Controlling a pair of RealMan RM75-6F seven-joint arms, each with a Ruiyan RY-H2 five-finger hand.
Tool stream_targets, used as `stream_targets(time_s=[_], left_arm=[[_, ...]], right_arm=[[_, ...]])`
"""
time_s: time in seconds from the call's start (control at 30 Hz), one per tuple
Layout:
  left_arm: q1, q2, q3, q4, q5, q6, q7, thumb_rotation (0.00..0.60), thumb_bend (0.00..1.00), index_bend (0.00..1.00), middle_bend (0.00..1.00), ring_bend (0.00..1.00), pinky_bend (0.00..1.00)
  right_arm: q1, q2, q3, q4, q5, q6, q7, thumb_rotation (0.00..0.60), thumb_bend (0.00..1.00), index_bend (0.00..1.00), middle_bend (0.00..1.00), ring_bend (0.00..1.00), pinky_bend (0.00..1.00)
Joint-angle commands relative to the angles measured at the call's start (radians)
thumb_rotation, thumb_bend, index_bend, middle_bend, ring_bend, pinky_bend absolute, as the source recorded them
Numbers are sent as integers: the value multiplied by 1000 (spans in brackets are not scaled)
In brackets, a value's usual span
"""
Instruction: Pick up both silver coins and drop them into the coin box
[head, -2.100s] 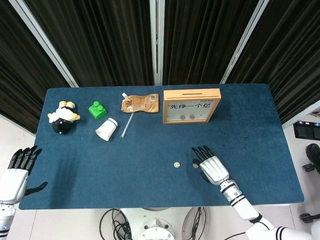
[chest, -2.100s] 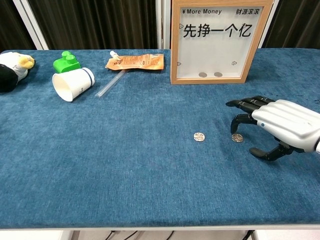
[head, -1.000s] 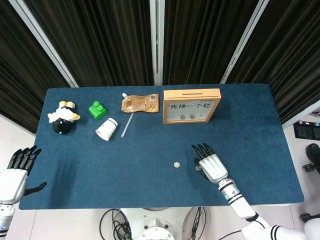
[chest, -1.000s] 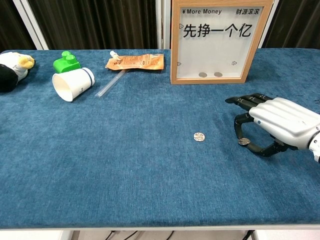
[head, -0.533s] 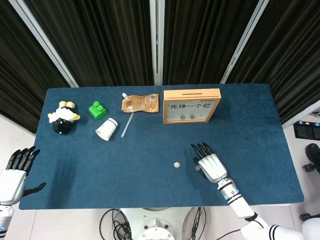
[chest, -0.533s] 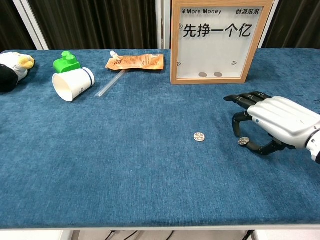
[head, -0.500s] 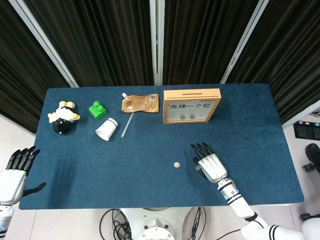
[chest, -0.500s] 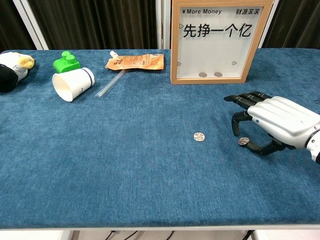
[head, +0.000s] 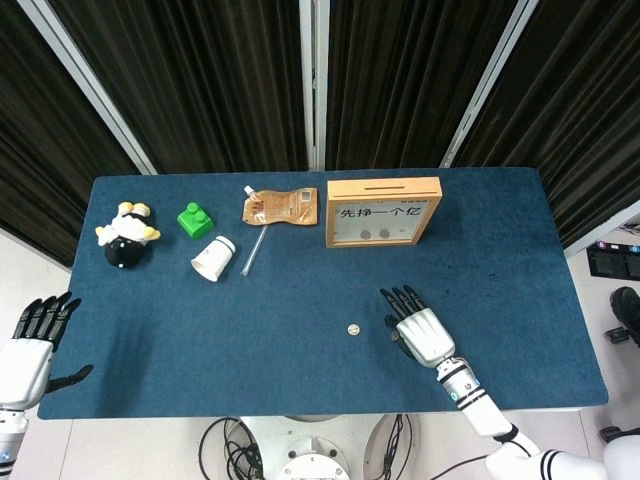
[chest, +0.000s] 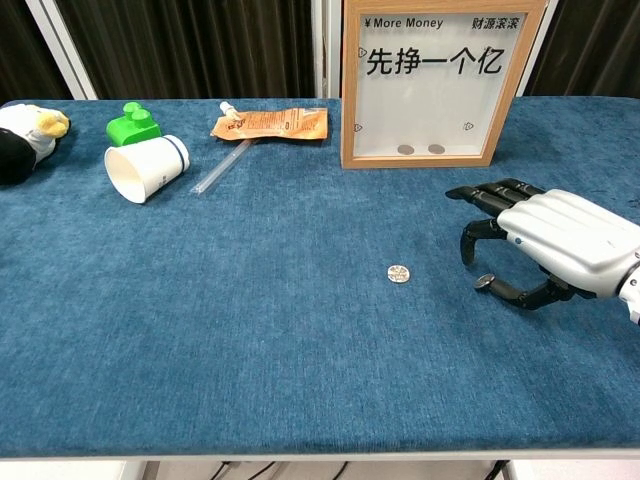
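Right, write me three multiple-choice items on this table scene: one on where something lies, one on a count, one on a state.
1. Where does the free silver coin lie?
A. Inside the paper cup
B. On the blue table, to the left of the right hand in the chest view
C. On the orange pouch

2. How many coins show behind the coin box window?
A. None
B. Two
C. Five

3. How does the paper cup lie?
A. Upright
B. On its side, mouth toward the camera
C. Upside down on the green block

Answers:
1. B: it lies alone on the blue table, apart from the right hand.
2. B: two small discs sit at the bottom of the coin box.
3. B: the paper cup is tipped over beside the green block, its open rim showing.
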Motion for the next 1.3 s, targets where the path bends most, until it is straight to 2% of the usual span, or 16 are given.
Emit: stream_targets(time_s=[0.03, 0.67, 0.9, 1.1, 1.2, 1.3], left_arm=[[0, 0, 0, 0, -2, -2, 1, 600, 88, 64, 11, 0, 0], [-1, 5, 0, 2, -2, -3, -12, 600, 88, 63, 11, 0, 0], [5, 9, 3, -1, -1, 5, -23, 600, 88, 63, 11, 0, 0], [3, 9, 3, -2, 5, 6, -26, 600, 88, 64, 11, 0, 0], [2, 7, 3, -1, 7, 6, -29, 600, 88, 63, 11, 0, 0], [2, 5, 4, 1, 8, 7, -32, 600, 88, 64, 11, 0, 0]], right_arm=[[1, 0, 0, 1, 0, -2, 2, 600, 364, 470, 0, 0, 0], [1, -6, 8, 2, 3, 9, 3, 600, 366, 644, 7, 0, 0], [-8, 57, 37, -85, -30, 99, 51, 600, 367, 693, 11, 0, 0], [0, 199, 132, -289, -47, 199, 69, 600, 366, 710, 14, 0, 0], [25, 282, 216, -414, -5, 196, 26, 600, 365, 717, 11, 0, 0], [65, 325, 308, -482, 66, 170, -19, 600, 365, 721, 10, 0, 0]])
